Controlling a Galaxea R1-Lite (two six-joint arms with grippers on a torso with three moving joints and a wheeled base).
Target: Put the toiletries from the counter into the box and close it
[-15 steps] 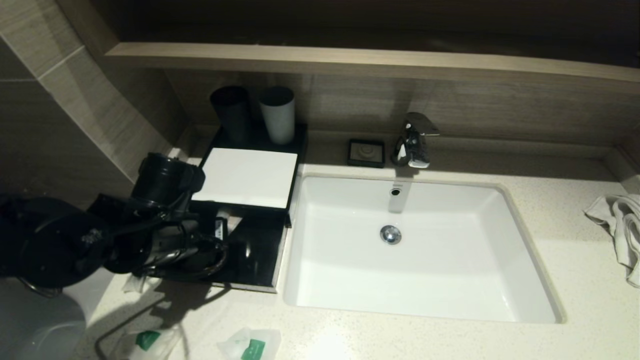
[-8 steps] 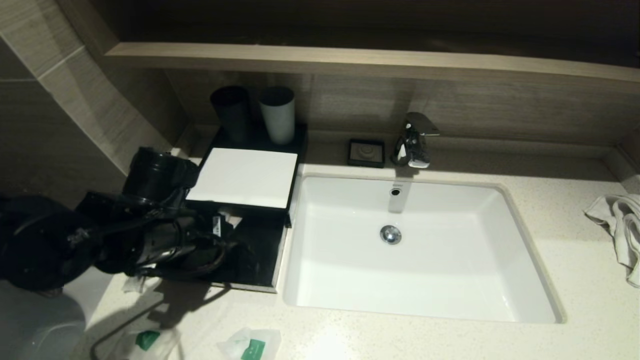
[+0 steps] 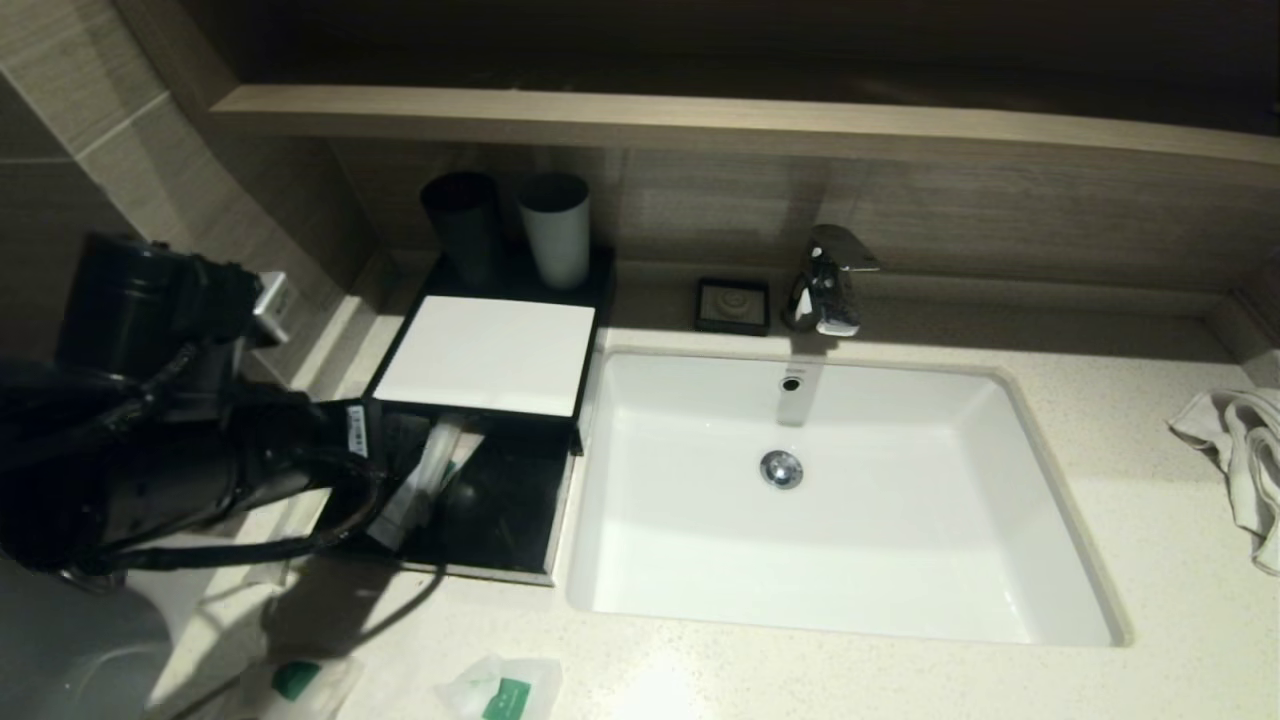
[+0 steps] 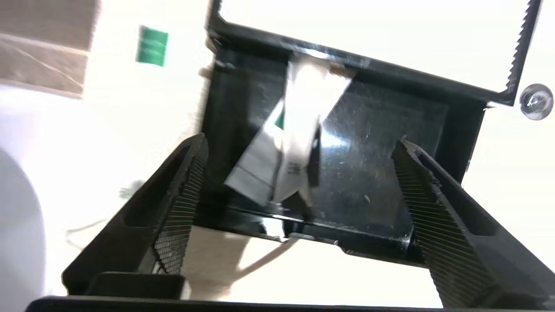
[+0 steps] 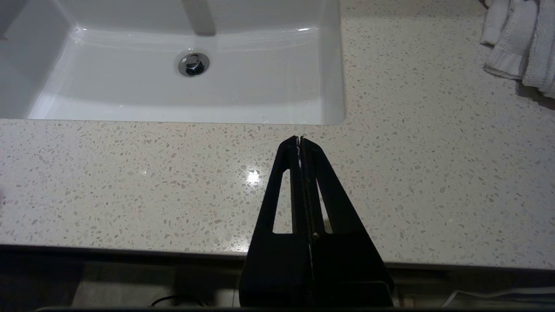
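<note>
Pouches [image 3: 500, 690] with green labels lie on the counter's [image 3: 1150, 520] near edge. Beyond them, the left gripper [image 4: 299, 173] hangs spread and empty over the box's [image 3: 487, 355] pulled-out drawer [image 3: 510, 520], where long packets [image 3: 425, 480] lie, running front to back. Right gripper [image 5: 300, 143], pressed together, hovers over the front counter.

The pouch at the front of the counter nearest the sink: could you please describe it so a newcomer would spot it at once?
Start at the white sink and go to its front left corner on the counter. There lies a small clear pouch with a green label. A second pouch lies further left; this one is nearer the sink, and its label sits on the side facing the sink.
</note>
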